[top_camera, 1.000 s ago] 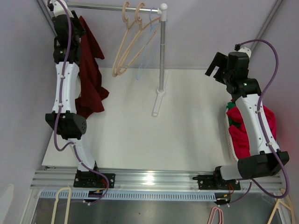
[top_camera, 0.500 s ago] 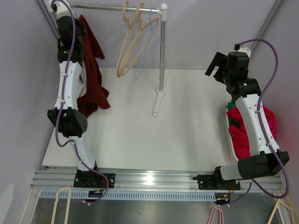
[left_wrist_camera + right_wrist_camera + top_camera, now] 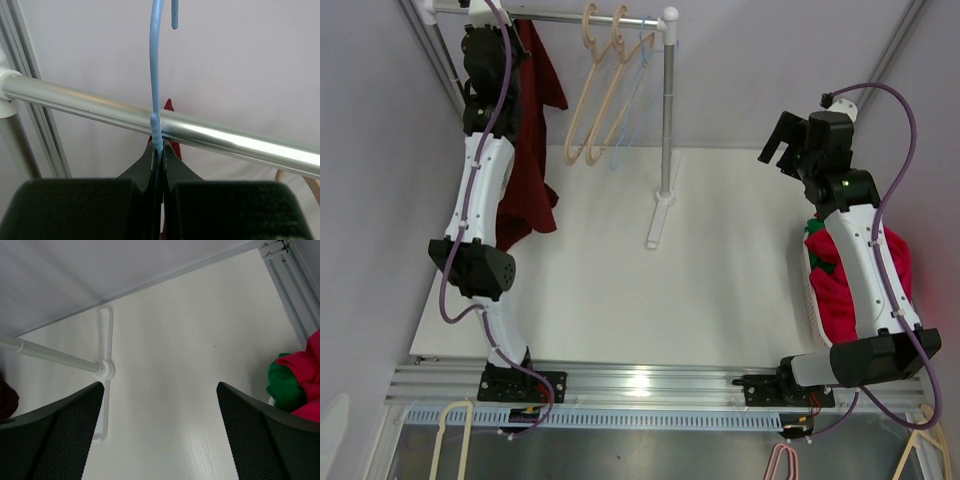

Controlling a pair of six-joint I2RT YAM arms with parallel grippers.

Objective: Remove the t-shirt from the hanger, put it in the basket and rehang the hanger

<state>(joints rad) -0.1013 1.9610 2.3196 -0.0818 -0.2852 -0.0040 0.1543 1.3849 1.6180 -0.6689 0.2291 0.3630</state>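
A dark red t-shirt [image 3: 535, 150] hangs at the left end of the metal rail [image 3: 570, 15]; in the left wrist view a sliver of the t-shirt [image 3: 169, 106] shows behind the rail [image 3: 225, 137]. It hangs on a blue hanger, whose hook [image 3: 155, 75] rises above the rail. My left gripper [image 3: 159, 147] is shut on the hanger's neck just below the rail; in the top view that gripper [image 3: 483, 22] is up at the rail. My right gripper [image 3: 782, 140] hovers open over the table's right side, and nothing lies between the right gripper's [image 3: 160, 385] fingers.
Two beige empty hangers [image 3: 595, 90] and a pale blue one [image 3: 630, 110] hang further right on the rail. The rack's post [image 3: 667, 110] stands mid-table on a white foot [image 3: 105, 370]. A pile of red and green clothes [image 3: 830, 290] lies at the right edge.
My left gripper has shut on the blue hanger's neck, and the left arm has moved up and right along the rail, the t-shirt shifting with it. The right arm has not moved.
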